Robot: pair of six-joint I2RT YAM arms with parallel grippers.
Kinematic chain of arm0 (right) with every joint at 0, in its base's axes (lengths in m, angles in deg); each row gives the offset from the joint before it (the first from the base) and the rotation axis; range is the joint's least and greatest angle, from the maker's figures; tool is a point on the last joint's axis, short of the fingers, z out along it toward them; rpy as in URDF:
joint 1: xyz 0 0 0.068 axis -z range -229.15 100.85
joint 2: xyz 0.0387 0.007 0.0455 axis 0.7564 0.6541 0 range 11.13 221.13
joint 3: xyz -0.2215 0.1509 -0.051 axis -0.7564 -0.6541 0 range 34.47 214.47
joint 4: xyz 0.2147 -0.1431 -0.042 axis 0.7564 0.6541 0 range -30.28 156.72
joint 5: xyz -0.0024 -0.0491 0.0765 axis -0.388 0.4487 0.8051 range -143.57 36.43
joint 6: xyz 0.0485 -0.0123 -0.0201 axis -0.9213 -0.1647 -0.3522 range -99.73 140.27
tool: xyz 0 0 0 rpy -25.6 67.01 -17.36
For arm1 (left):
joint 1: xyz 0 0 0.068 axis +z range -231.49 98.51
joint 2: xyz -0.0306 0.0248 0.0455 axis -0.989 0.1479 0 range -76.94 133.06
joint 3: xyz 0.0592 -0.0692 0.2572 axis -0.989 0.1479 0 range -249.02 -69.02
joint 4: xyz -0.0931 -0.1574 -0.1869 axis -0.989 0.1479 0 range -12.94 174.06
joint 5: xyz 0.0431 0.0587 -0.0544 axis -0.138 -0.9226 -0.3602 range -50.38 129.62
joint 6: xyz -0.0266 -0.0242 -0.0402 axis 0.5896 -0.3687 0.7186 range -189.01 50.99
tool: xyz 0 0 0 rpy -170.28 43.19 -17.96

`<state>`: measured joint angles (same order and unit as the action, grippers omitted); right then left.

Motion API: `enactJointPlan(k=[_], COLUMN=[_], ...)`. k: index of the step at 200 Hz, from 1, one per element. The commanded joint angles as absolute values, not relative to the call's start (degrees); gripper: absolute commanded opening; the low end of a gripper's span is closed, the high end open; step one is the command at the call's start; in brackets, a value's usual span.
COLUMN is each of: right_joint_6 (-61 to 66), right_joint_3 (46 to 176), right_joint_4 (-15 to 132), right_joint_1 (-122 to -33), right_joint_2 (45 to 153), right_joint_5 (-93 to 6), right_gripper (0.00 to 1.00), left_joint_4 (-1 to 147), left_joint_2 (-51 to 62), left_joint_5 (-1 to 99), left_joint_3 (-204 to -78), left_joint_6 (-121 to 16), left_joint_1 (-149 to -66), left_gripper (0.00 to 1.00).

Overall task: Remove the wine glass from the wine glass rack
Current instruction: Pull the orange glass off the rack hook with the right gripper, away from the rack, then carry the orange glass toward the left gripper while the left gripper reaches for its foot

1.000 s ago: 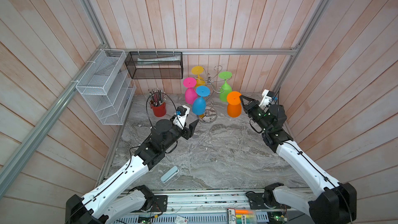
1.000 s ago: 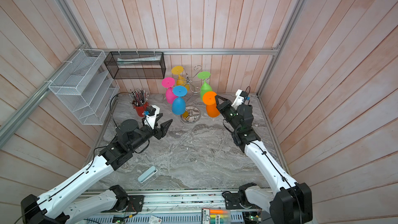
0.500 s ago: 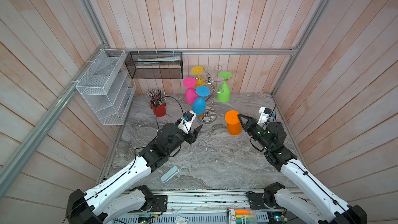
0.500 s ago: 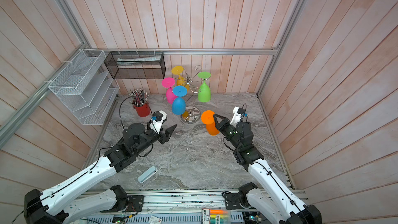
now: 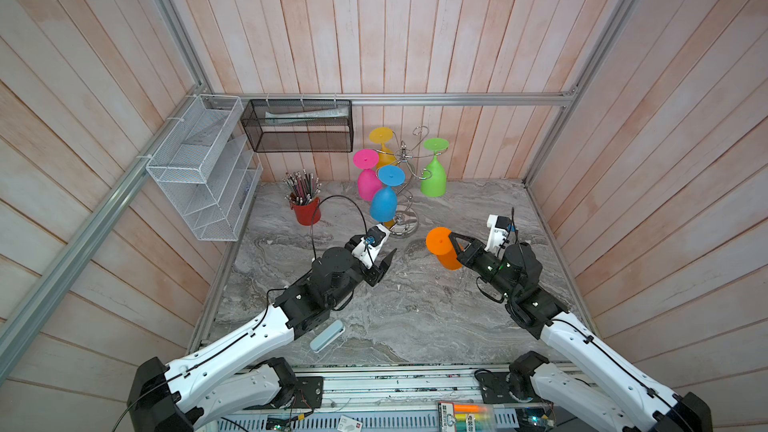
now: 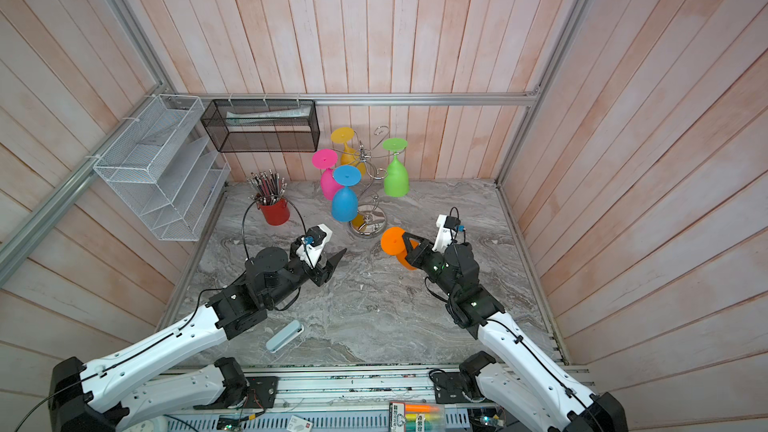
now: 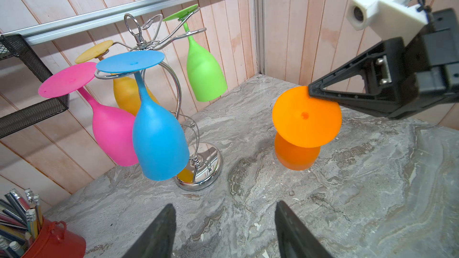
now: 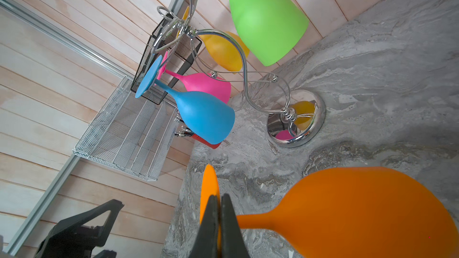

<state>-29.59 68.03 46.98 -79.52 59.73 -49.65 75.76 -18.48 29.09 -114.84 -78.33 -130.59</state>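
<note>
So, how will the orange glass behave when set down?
The orange glass looks matte and opaque: probably light plastic, not brittle. The right gripper has its jaws shut on the edge of the flat foot only, so it may swing. Laid sideways, the round bowl would likely roll.

Five matte wine glasses, one flat colour each. The orange wine glass (image 5: 439, 243) is toward two o'clock. The blue wine glass (image 5: 383, 203), pink wine glass (image 5: 368, 187), yellow wine glass (image 5: 381, 135) and green wine glass (image 5: 433, 178) sit around the mirror-bright chrome wine glass rack (image 7: 207, 162) at twelve. The counter (image 5: 415, 305) is grey marble, veined pale and dark. At ten o'clock is a red pencil pot (image 5: 306, 213), and at seven a pale blue case (image 5: 327, 336). The wire shelf (image 5: 199, 168) is white and the mesh basket (image 5: 297, 126) black. The left claw (image 7: 224, 206) and right claw (image 8: 219, 202) are both black.
</note>
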Motion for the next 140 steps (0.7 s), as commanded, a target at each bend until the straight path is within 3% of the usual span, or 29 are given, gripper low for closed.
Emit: enactJointPlan(k=[1, 67, 140], right_joint_6=[-22.7, -13.4, 0.9], right_joint_3=[67.5, 63.6, 58.7], right_joint_4=[47.2, 43.6, 34.8], right_joint_1=[-80.3, -82.3, -92.7], right_joint_2=[58.1, 54.8, 52.6], right_joint_5=[-52.7, -56.1, -66.1], right_gripper=[0.0, 0.0, 0.0], left_joint_4=[76.0, 90.0, 101.1], left_joint_2=[-18.6, -16.8, -21.5], left_joint_5=[27.5, 30.9, 37.1], left_joint_3=[-116.2, -125.7, -127.3], left_joint_6=[-78.6, -73.4, -49.4], left_joint_1=[-130.8, -130.8, -130.9], left_gripper=[0.67, 0.69, 0.69])
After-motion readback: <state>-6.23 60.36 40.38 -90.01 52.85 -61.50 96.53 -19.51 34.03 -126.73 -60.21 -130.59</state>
